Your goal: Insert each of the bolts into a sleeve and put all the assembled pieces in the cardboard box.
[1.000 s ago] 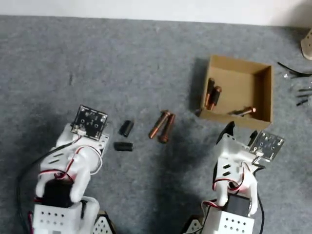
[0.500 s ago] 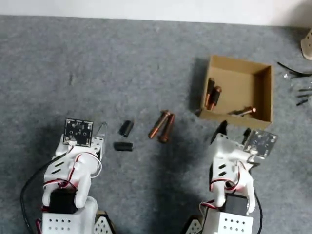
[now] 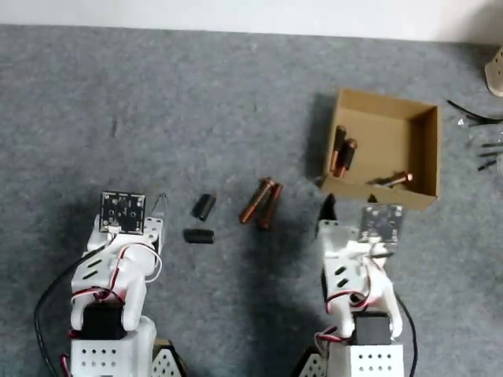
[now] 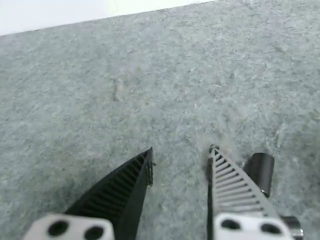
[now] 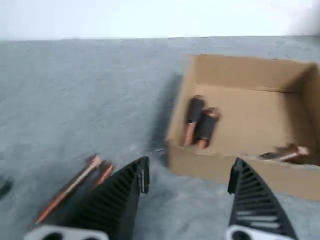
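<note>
My left gripper [image 4: 181,152] and right gripper [image 5: 190,165] are both spread and hold nothing, so I think next one must grab a bolt [image 3: 256,201] lying between the sleeves [image 3: 203,206] and the box [image 3: 389,100].

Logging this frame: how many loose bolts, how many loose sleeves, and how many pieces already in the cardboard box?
Loose bolts on the carpet: 2
Loose sleeves on the carpet: 2
Pieces inside the cardboard box: 3
Total: 7
</note>
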Action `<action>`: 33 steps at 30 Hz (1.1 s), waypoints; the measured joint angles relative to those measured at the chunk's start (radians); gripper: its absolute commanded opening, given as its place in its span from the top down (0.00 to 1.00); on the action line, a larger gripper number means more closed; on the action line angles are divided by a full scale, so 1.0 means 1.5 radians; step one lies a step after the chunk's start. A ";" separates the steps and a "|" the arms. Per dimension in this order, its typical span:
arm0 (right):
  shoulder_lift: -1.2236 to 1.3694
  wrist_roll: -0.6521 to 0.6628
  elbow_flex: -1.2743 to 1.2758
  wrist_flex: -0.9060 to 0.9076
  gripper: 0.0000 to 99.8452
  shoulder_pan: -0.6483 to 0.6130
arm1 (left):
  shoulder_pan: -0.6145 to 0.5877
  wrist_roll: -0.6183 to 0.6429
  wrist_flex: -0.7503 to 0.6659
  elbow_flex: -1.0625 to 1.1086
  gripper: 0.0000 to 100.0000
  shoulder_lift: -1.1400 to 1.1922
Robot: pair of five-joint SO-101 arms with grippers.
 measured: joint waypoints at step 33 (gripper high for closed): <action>0.621 -0.114 -0.228 -0.301 0.76 -0.352 | -0.025 0.024 -0.056 0.025 0.83 0.000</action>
